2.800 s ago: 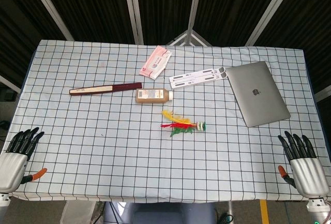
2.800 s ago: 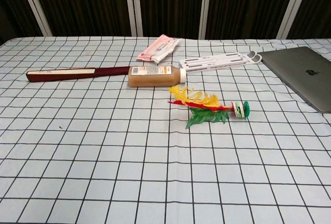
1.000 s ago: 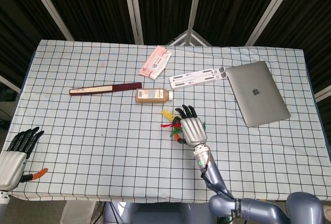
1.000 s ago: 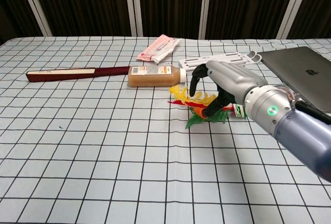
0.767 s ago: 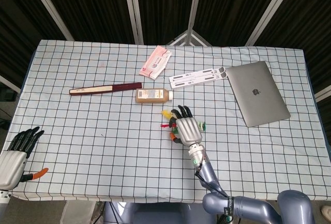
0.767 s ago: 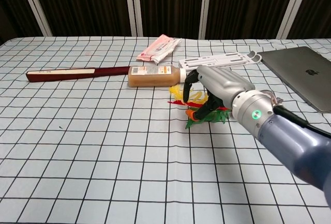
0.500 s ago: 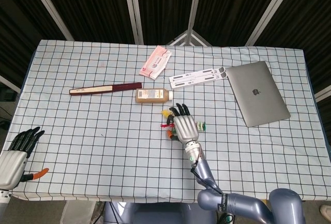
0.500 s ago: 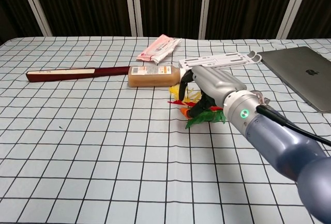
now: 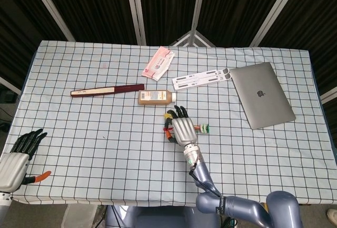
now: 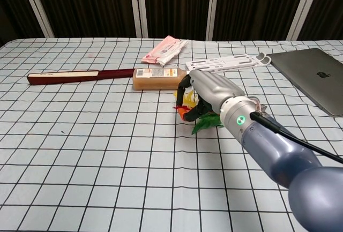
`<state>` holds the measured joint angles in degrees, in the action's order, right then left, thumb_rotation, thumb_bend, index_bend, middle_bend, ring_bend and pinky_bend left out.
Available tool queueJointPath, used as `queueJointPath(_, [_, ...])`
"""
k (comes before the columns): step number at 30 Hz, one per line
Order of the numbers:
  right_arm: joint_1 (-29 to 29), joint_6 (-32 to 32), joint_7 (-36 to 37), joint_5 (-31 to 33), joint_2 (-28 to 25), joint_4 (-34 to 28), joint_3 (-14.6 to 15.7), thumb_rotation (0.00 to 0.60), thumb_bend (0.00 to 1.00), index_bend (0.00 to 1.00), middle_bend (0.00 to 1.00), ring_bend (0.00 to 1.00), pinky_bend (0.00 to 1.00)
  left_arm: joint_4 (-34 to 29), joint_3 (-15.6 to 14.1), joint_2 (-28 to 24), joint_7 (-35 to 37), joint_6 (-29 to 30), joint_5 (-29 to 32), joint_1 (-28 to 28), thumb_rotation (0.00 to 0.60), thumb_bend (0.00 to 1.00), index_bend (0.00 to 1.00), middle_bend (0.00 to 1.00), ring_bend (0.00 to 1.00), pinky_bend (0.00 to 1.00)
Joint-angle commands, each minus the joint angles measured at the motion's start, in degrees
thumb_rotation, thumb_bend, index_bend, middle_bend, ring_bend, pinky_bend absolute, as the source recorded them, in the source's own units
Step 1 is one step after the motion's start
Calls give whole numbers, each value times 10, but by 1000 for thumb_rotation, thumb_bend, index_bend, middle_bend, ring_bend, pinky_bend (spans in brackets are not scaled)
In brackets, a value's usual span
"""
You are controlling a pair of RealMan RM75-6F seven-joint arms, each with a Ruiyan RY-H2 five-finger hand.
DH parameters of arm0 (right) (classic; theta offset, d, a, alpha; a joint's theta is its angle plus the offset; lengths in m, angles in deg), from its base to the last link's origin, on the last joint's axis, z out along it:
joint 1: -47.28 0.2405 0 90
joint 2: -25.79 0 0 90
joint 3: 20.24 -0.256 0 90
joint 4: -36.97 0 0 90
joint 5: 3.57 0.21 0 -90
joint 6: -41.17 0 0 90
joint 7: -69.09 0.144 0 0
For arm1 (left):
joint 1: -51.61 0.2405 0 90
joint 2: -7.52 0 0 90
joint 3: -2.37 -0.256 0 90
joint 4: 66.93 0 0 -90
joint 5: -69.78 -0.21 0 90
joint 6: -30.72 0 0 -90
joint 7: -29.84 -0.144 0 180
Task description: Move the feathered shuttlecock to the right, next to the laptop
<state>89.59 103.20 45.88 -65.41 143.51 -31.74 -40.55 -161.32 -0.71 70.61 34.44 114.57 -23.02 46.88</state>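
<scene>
The right hand (image 9: pixel 181 128) sits palm-down right on top of the feathered shuttlecock (image 9: pixel 201 128), about mid-table, with the forearm running back toward the near edge. In the chest view the hand (image 10: pixel 206 94) looks cupped over the feathers, dark fingertips (image 10: pixel 184 86) curling down at the left end where yellow and red feathers poke out; green feathers (image 10: pixel 206 122) stick out under the palm on the near side. Honestly can't tell whether the fingers have actually closed on it or are just draped over it. The shuttlecock is lying on the checkered tablecloth (image 9: pixel 95 133), its green and white base peeking out to the right of the hand in the head view.

It's just near of the brown bottle (image 9: pixel 156 97), and well apart from the laptop (image 9: pixel 261 95), which is off to the far right.

The left hand (image 9: pixel 15 157) is parked down at the near left corner, fingers straight and spread, nothing in it.
</scene>
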Motion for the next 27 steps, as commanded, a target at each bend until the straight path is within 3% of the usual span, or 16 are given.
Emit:
queueJointPath(1, [4,2,-1,2,4,7,-3,600,554,593,237,0,0,0,0,0,0,0,0,0,600,0,0,0,0,0])
queueJointPath(8, [-1,9,-2,5,-6,-10,-3,600,567,606,239,0,0,-1,0,-1,3,-1,1,-1,600,0,0,0,0,0])
queueJointPath(13, [-9,28,-13,-1,-38,-58,-8,600,567,608,240,0,0,-1,-2,-1,1,0,-2,0,600,0,0,0,0,0])
queueJointPath(27, [-79,89,-59,38,-229,-228,-41,600,567,608,243,0,0,-6,-7,-3,-10,-1,-2,4,600,0,0,0,0,0])
